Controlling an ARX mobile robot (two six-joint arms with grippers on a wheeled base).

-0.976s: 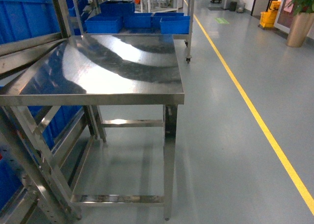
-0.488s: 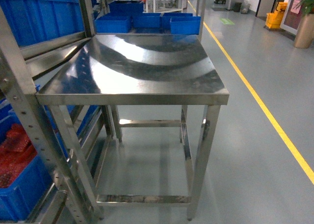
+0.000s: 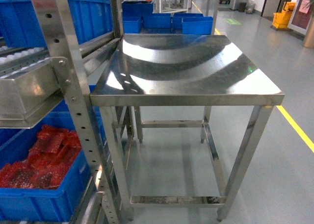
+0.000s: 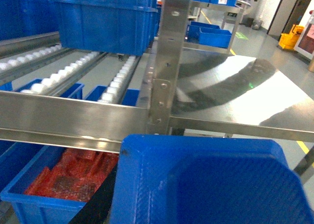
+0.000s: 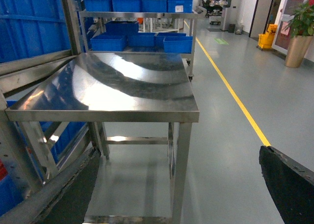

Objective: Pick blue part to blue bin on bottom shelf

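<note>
The blue part (image 4: 211, 185), a big moulded blue piece, fills the lower left wrist view, with my left gripper (image 4: 162, 211) shut on it; one black finger (image 4: 95, 207) shows at its left edge. Ahead runs a rack level with a shiny flat front rail (image 4: 73, 117) and white rollers (image 4: 117, 82); I cannot tell whether it is the bottom shelf. A blue bin (image 4: 103, 18) sits on those rollers further back. Beneath the rail stands a blue bin (image 3: 46, 204) of red parts (image 4: 73, 172). My right gripper (image 5: 176, 194) is open over the floor, holding nothing. Neither gripper shows in the head view.
A stainless steel table (image 3: 196, 94) stands right of the rack's perforated upright (image 3: 73, 87), which rises between the part and the table. Blue bins (image 3: 196, 24) sit on a shelf behind the table. A yellow floor line (image 5: 235, 96) runs along the right.
The head view has swung left. The table has slid right in the frame, while the rack's roller level and the bin of red parts have come into view on the left.
</note>
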